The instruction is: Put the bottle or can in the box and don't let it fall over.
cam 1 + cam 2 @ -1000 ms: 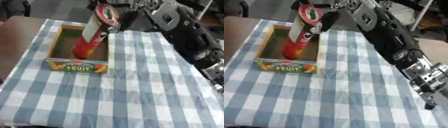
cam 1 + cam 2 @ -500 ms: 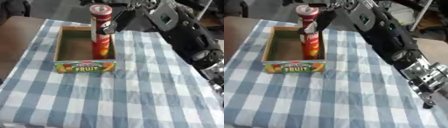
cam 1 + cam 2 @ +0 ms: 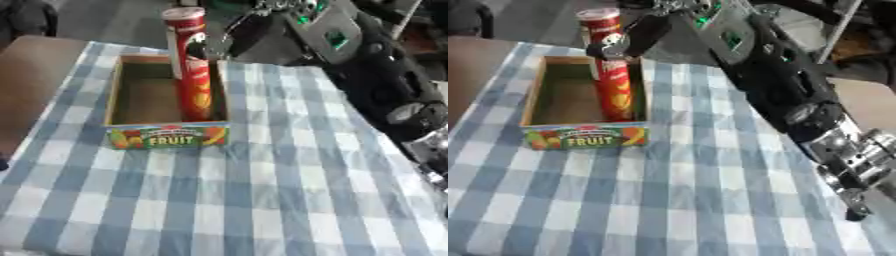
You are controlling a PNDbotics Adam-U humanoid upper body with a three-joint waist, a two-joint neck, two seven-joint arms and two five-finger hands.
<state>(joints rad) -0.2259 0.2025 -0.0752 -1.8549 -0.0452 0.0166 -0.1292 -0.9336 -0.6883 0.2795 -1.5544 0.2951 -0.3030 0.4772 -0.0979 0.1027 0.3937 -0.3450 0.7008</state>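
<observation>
The tall red can (image 3: 194,65) stands upright, long axis vertical, at the right side inside the box (image 3: 140,137), the right hand's (image 3: 627,40) fingers grasping its upper part from the right.

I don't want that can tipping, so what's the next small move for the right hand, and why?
Probably open the fingers slowly and draw the right hand straight back. The red can stands upright inside the fruit box, against its right wall, so it looks placed; a sideways pull could topple so tall a can.
</observation>
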